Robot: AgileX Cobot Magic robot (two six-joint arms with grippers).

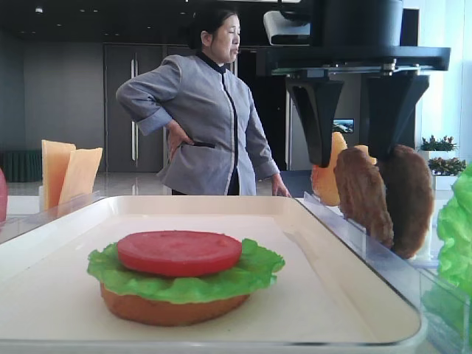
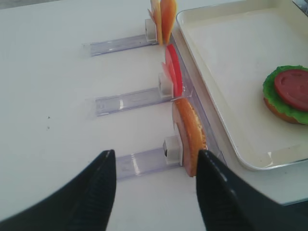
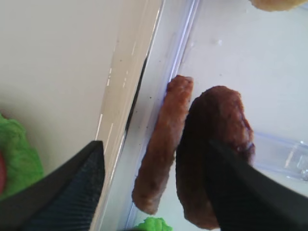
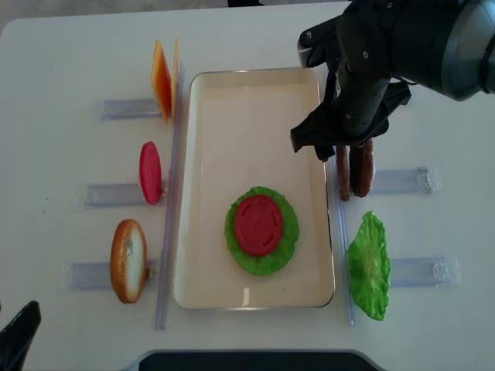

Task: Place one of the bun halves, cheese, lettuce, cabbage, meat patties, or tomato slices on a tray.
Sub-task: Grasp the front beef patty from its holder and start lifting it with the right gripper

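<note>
On the cream tray [image 4: 255, 100] lies a flat bun half [image 1: 169, 310] topped with lettuce [image 4: 272, 259] and a tomato slice [image 4: 257, 224]. Two brown meat patties [image 4: 352, 171] stand on edge in a clear holder just right of the tray. My right gripper [image 1: 352, 159] hangs open directly above them, one finger over the tray rim and the other over the outer patty [image 3: 211, 154]. My left gripper [image 2: 155, 154] is open over bare table beside a domed bun half [image 2: 190, 134]. Cheese [image 4: 161, 77] stands at the far left. No cabbage is in view.
Clear holders left of the tray carry a red tomato slice [image 4: 150, 171] and the bun half [image 4: 128, 259]. A loose lettuce leaf [image 4: 369, 267] stands in the near right holder. A person [image 1: 203, 110] stands behind the table.
</note>
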